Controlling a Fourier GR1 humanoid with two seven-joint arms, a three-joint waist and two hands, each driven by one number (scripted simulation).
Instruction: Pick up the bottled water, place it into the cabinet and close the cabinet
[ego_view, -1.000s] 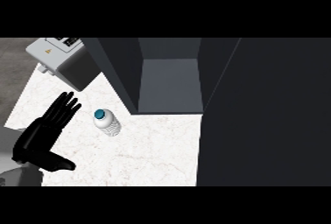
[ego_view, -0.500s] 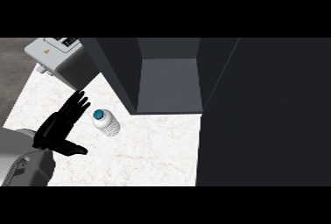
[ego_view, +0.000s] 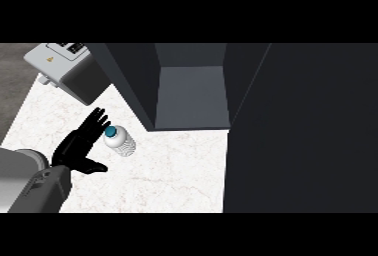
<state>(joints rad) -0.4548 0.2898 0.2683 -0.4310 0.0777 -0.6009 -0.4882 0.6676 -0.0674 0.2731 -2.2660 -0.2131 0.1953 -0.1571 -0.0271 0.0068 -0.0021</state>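
I am holding my left hand (ego_view: 80, 145) open beside the ungrasped bottled water (ego_view: 118, 142) on the desk (ego_view: 177, 170), the cabinet (ego_view: 192, 95) gaping open.

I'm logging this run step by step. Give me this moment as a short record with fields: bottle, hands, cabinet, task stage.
bottle: bottled water, blue cap, upright on the white counter, not lifted
left hand: left hand open, fingers straight, right beside the bottle on its left
right hand: not in view
cabinet: cabinet open, inside bare as far as visible
other: grey appliance at upper left
task stage: bottle not yet grasped
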